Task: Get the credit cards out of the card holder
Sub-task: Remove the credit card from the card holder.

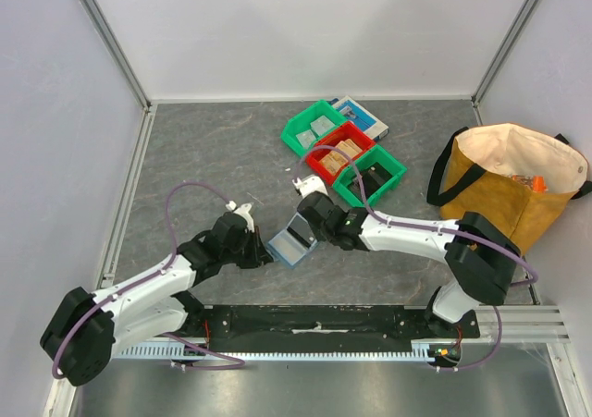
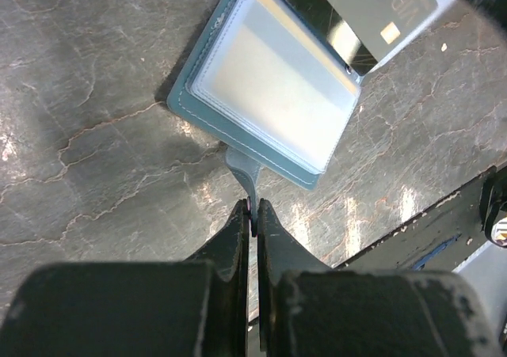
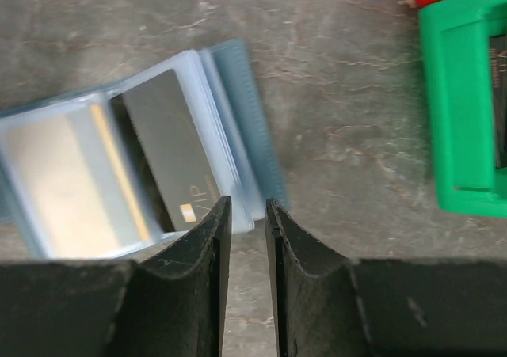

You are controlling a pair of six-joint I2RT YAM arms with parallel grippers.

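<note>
The slate-blue card holder lies open on the grey table between my two grippers. In the left wrist view the card holder shows clear sleeves over a pale tan card, and a dark grey card lies in its far half. My left gripper is shut on a small flap at the holder's near edge. In the right wrist view my right gripper is slightly open at the edge of the clear sleeves, just right of the dark grey card marked VIP. Nothing is between its fingers.
Behind the holder stand two green bins and a red bin, with a blue-and-white flat box beyond. A tan tote bag stands at the right. A green bin is close on the right in the right wrist view.
</note>
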